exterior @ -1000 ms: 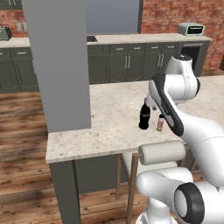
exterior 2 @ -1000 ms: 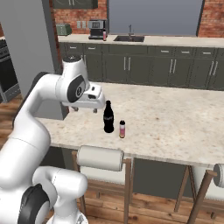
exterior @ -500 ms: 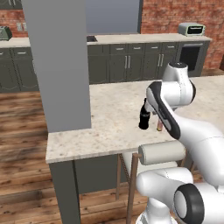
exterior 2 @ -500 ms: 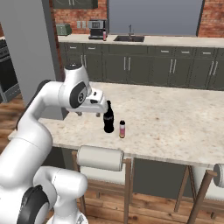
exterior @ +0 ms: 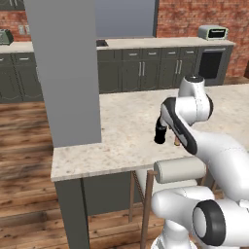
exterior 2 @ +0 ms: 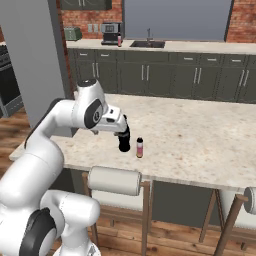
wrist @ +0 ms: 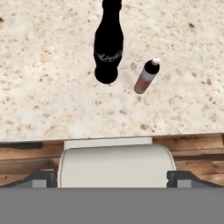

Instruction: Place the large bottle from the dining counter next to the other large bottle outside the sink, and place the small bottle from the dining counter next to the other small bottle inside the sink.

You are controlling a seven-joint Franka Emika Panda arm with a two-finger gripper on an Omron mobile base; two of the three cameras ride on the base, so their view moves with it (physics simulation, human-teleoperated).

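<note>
The large bottle point(wrist: 108, 48), black and glossy, stands upright on the dining counter point(exterior 2: 200, 135) near its front edge. The small bottle point(wrist: 146, 76), pinkish-red, stands just beside it. My gripper point(wrist: 112, 178) is open, its fingertips point(wrist: 41, 177) wide apart with nothing between them. From the right base view the gripper point(exterior 2: 122, 126) hangs at the large bottle's point(exterior 2: 124, 144) neck and hides its top; the small bottle point(exterior 2: 140, 148) is to its right. The left base view has my arm covering the top of the large bottle point(exterior: 159, 134). The sink point(exterior 2: 147, 44) lies in the far worktop.
A padded stool point(wrist: 116, 164) stands under the dining counter's front edge, right below the hand. A wide grey pillar point(exterior: 63, 73) rises from the counter's left end. Past the sink's left side sit a coffee machine point(exterior 2: 110, 33) and a small pink bottle point(exterior 2: 119, 41).
The hand has come down to the black bottle's neck. The jaws stay open. Both bottles stand where they were.
</note>
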